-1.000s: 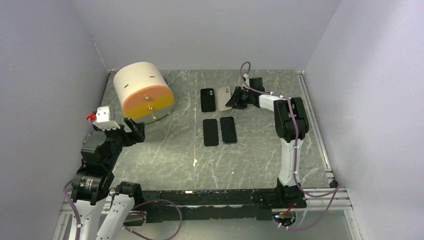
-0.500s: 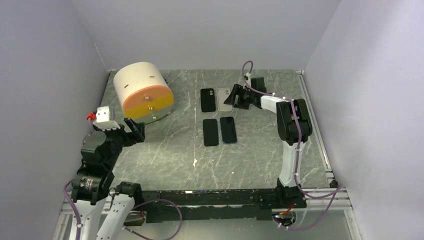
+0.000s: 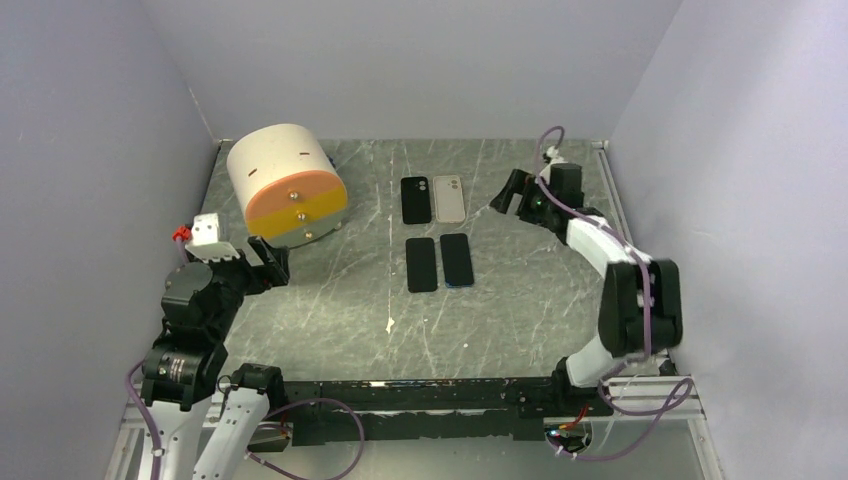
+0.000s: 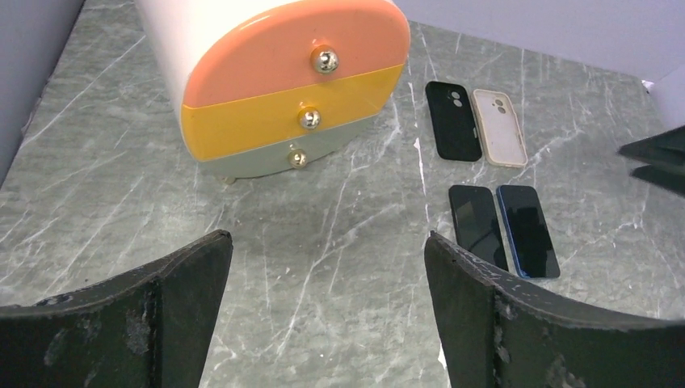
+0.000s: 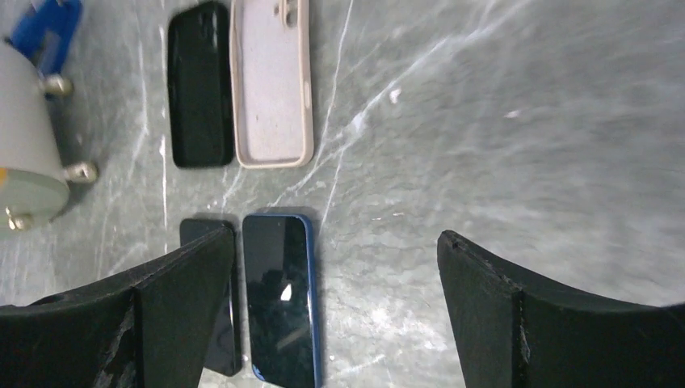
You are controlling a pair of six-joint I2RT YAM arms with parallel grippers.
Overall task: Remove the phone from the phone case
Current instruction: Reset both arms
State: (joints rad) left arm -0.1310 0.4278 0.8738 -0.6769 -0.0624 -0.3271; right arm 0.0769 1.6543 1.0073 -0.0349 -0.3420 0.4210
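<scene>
Grey marbled surface (image 3: 330, 300), lilac walls on three sides. My right gripper (image 3: 512, 193) is spread wide with nothing between its fingers (image 5: 165, 315). It hangs above the far right part of the surface, just right of the cases.

Nearest to it is the beige phone case (image 5: 271, 81): flat, open side up, empty, camera cutout at the far end. The black phone case (image 5: 200, 85) lies right beside its left edge, parallel and flat too. I cannot tell if anything sits inside that one.

In the next row toward me is the blue phone (image 5: 280, 295): screen up, dark, bare, in no case. The black phone (image 3: 421, 264) lies just left of it, parallel and also screen up. One of my fingers hides most of it in the right wrist view. A strip of bare surface separates the two rows.

My left gripper (image 4: 323, 242) is also spread wide and empty, over the near left of the surface, well apart from the phones. Beyond it, at the far left, stands a rounded drawer box (image 4: 283, 89) with orange, yellow and grey-green drawers, each with a metal knob. A small white scrap (image 3: 389, 324) lies near the middle of the surface.
</scene>
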